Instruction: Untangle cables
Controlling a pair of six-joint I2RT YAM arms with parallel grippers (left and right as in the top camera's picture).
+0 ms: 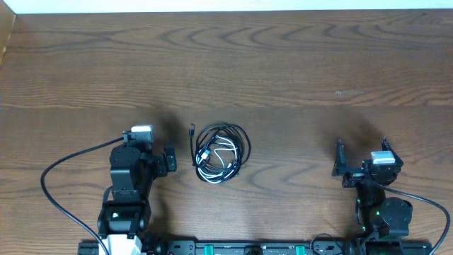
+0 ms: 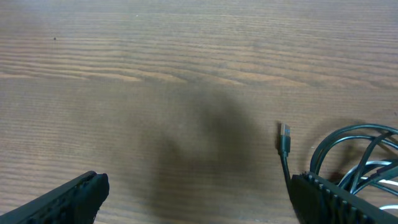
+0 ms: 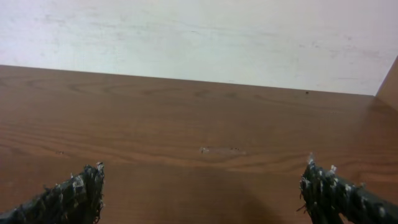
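step: pre-grasp | thin black+white cords (image 1: 221, 152) coiled together, untouched | L gripper (image 2: 199, 185), R gripper (image 3: 203, 182): jaws apart, empty | nxt: L needs reach to black plug end (image 2: 285, 133)

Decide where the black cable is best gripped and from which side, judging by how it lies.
Grip the black cable just behind its plug, where a short straight stretch sticks out left of the coil. Come down from that left side with the open left gripper: there the cord lies alone, clear of the loops.
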